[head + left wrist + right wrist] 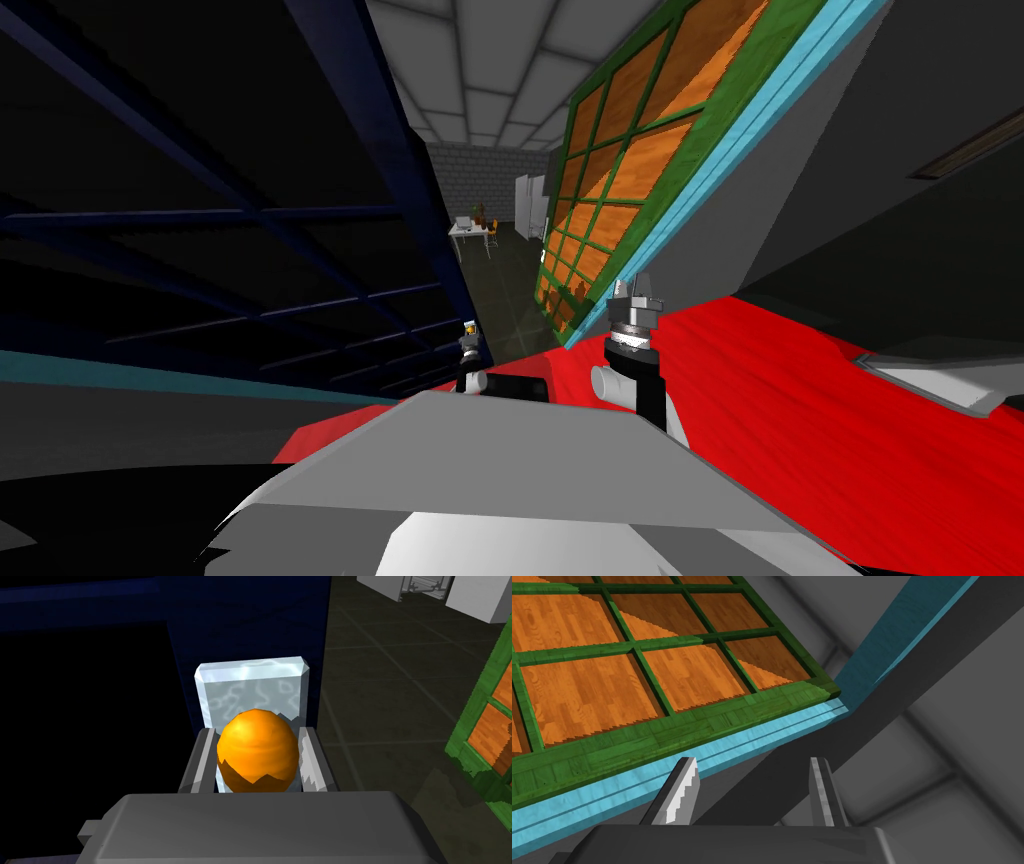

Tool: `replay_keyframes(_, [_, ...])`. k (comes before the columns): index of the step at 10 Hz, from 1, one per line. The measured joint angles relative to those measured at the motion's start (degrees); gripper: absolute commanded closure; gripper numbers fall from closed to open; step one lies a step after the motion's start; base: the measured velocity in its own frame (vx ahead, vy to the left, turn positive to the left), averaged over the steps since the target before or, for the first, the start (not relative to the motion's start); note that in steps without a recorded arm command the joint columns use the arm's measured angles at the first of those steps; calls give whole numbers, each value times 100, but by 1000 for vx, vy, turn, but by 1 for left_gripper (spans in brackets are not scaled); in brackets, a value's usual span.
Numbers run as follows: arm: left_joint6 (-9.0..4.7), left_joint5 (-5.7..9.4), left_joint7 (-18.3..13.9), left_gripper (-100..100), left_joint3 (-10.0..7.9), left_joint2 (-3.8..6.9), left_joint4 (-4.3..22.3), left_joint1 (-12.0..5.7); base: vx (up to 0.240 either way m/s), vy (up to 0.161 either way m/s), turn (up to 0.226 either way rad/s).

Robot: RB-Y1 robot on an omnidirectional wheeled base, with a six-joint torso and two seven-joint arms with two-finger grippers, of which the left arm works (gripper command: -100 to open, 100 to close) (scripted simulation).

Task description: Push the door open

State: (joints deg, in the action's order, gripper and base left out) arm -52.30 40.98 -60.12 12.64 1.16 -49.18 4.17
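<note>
Just ahead of the right gripper (pixel 752 762), the door (pixel 612 696) is being presented as a green lattice with orange wood-grain panels. It is bordered by a light blue strip (pixel 737 743), which is lying nearest the fingertips. The right gripper's fingers are being held apart with nothing between them. This is judged suitable for a push, since no grasp on the door is required, only contact. Whether the fingertips are touching the strip cannot be told.

Between the fingers of the left gripper (pixel 257 732), the round orange knob of a dark blue door is being seen. A pale glassy backplate (pixel 250 688) is fixed to the door just behind the knob. The left gripper is carrying no load and is judged able to push this door.

The wrist views are showing the finger states and the knob most closely. The head view is supplying the overall layout:
- The door is being seen angled away to the right gripper's far side.
- An opening (pixel 490 260) is being left between the green door and the dark blue door (pixel 390 150) beside the left gripper.
- A red floor covering (pixel 800 400) is lying beneath the right gripper.
</note>
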Motion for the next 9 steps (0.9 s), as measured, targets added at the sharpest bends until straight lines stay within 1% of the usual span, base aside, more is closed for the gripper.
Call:
replay_keyframes(4, [-40,-72,-60,100,-303,43,100,-130,138,13,12])
replay_keyframes(5, [-65,-84,-91,100,-372,55,197,-206,90,-2,17])
replay_keyframes(6, [-79,-96,-86,100,-447,39,242,-249,92,-6,-2])
replay_keyframes(7, [3,-107,-27,100,-512,34,59,-138,90,2,24])
replay_keyframes(8, [2,-120,-65,100,-577,53,160,-204,96,-7,6])
replay_keyframes(9, [47,-125,-35,100,-664,40,106,-187,95,-4,16])
